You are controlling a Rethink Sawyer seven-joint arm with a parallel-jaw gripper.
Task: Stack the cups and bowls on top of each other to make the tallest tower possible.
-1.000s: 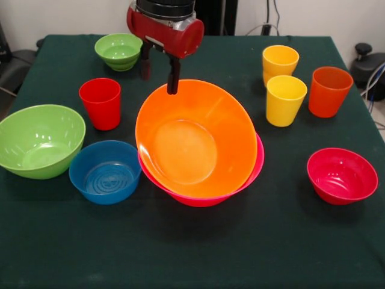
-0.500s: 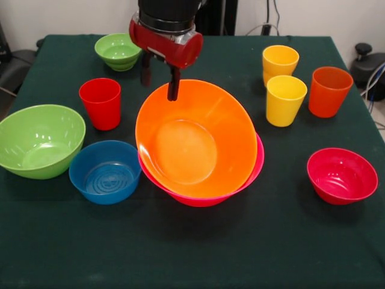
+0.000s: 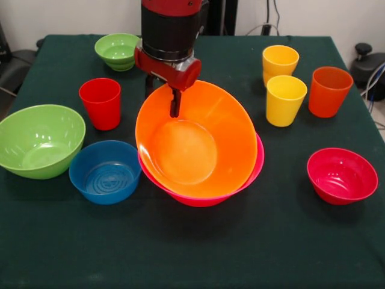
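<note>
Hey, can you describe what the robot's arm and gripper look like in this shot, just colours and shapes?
The arm is a thick round column: red at the top edge, then a black cylindrical section with a thin lighter ring, ending in a glossy red wrist housing with rounded ends. Below it, the gripper has two slim, straight, dark fingers. No cables or markings show on the arm itself.
</note>
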